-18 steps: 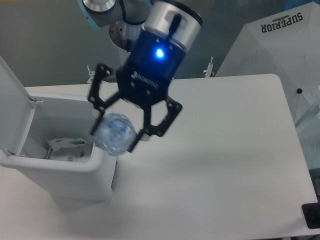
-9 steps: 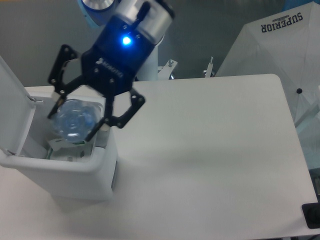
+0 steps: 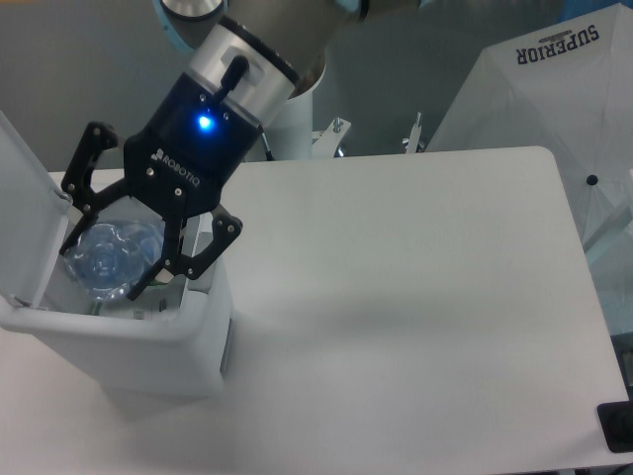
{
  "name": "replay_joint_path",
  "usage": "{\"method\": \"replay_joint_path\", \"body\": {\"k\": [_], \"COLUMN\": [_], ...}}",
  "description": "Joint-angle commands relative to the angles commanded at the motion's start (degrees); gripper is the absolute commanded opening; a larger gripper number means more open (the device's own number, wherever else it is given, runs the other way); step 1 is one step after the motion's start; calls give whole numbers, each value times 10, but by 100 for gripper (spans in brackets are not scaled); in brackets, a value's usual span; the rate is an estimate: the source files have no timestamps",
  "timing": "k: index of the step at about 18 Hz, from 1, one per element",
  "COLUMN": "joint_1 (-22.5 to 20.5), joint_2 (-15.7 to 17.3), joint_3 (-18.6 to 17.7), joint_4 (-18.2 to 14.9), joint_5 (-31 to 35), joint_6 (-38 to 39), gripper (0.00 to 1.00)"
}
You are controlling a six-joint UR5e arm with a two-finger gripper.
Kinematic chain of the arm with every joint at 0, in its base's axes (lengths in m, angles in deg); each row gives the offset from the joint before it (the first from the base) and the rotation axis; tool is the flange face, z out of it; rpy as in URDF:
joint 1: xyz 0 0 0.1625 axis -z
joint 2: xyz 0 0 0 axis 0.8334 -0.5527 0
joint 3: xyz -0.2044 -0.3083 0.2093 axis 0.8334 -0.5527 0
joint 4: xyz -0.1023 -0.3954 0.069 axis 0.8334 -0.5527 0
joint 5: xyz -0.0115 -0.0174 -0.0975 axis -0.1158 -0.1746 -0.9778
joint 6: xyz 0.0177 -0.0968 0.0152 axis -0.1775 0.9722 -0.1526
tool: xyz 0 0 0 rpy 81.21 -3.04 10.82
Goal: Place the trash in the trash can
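Note:
The crushed clear bluish bottle (image 3: 111, 257) hangs over the opening of the white trash can (image 3: 119, 336), held bottom-end toward the camera. My gripper (image 3: 104, 265) is shut on the bottle, its black fingers (image 3: 188, 259) reaching down just inside the bin's rim. The bin's lid (image 3: 25, 213) stands open at the left. The white packet in the bin is partly hidden behind the bottle and gripper.
The white table (image 3: 415, 297) stretches to the right of the bin. A white cover printed SUPERIOR (image 3: 554, 89) stands off the table's far right corner. A small black object (image 3: 618, 426) sits at the table's near right edge.
My gripper has carried the bottle leftward from beside the bin's right wall to over its opening, and has come lower. The packet that showed in the bin is now partly covered.

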Motion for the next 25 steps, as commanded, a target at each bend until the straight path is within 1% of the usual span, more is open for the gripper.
{"method": "replay_joint_path", "body": {"k": [4, 7, 9, 10, 11, 12, 14, 18, 22, 25], "joint_1": [4, 4, 5, 5, 5, 5, 5, -1, -56, -91], "joint_2": [3, 13, 17, 20, 22, 23, 25, 23, 24, 25], "joint_3": [-19, -41, -51, -54, -55, -57, -57, -56, -55, -68], "joint_4": [4, 4, 4, 4, 4, 4, 4, 4, 3, 0], "joint_5": [1, 1, 2, 2, 2, 2, 2, 2, 3, 7], "joint_6": [-32, -58, -76, -77, -77, -77, -77, -77, -73, -71], "gripper": [54, 58, 76, 79, 92, 96, 99, 100, 100, 100]}}
